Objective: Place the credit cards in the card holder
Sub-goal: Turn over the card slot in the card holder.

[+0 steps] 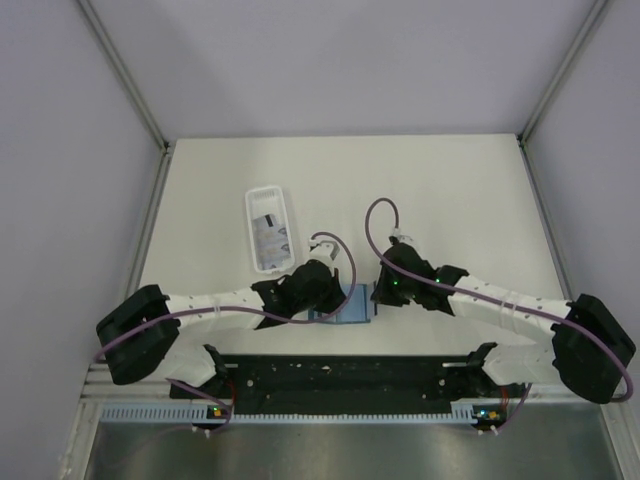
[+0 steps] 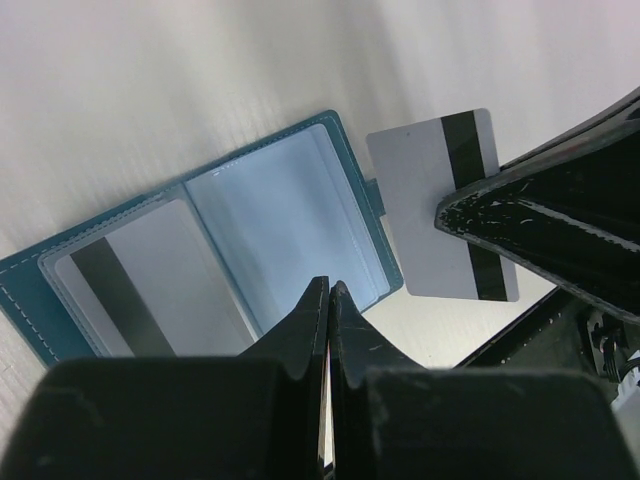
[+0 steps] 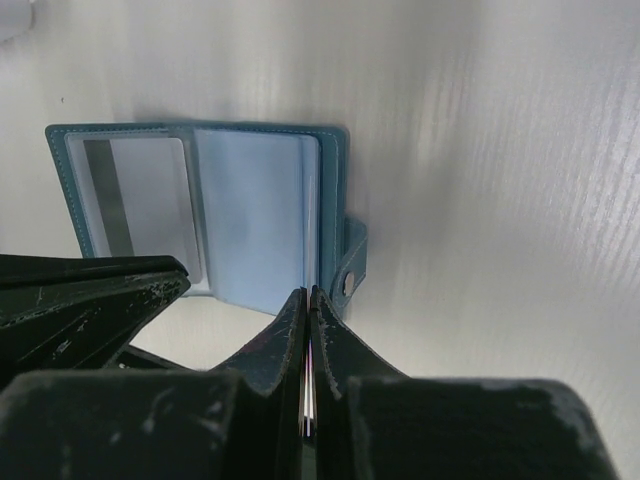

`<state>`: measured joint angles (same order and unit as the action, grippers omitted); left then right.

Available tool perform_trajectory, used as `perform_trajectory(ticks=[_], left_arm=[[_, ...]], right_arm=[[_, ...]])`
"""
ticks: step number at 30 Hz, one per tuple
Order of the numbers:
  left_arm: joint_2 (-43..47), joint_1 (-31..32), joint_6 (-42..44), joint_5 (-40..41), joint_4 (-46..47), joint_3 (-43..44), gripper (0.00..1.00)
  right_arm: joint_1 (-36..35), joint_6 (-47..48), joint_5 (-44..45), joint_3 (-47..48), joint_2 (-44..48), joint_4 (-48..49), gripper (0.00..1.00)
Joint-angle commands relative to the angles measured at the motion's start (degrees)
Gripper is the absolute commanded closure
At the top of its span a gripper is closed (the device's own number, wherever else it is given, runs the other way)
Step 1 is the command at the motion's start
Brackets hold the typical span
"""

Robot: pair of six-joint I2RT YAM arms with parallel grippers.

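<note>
Pale ribbed table [image 1: 450, 200], grey walls [image 1: 330, 60]

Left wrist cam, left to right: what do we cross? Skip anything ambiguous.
card holder teal edge → stored card → empty sleeve → loose card → right end effector clamping that card

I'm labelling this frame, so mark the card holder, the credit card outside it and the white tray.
card holder [image 2: 290, 225], left wrist view, its right clear pocket.
credit card [image 2: 412, 190], left wrist view, pale face beside its stripe.
white tray [image 1: 250, 225], top external view, left rim.
</note>
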<state>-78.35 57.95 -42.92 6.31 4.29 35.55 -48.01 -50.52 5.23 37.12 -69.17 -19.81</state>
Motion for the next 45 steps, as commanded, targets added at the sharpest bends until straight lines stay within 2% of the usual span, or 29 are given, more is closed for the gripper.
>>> perform_trajectory(ticks=[1, 25, 45], left_arm=[[0.39, 0.14, 0.29, -0.33, 2.83, 1.10, 1.00], [-1.72, 0.14, 0.82, -0.77, 3.26, 1.54, 1.00], [-10.16, 0.85, 1.87, -3.58, 6.43, 5.93, 1.00]], right_arm=[[-0.51, 1.21, -1.54, 0.05, -2.02, 4.26, 1.00], [1.87, 2.18, -3.30, 0.14, -6.07, 3.03, 1.00], [1.95, 1.92, -2.33, -1.26, -6.25, 1.97, 1.00]])
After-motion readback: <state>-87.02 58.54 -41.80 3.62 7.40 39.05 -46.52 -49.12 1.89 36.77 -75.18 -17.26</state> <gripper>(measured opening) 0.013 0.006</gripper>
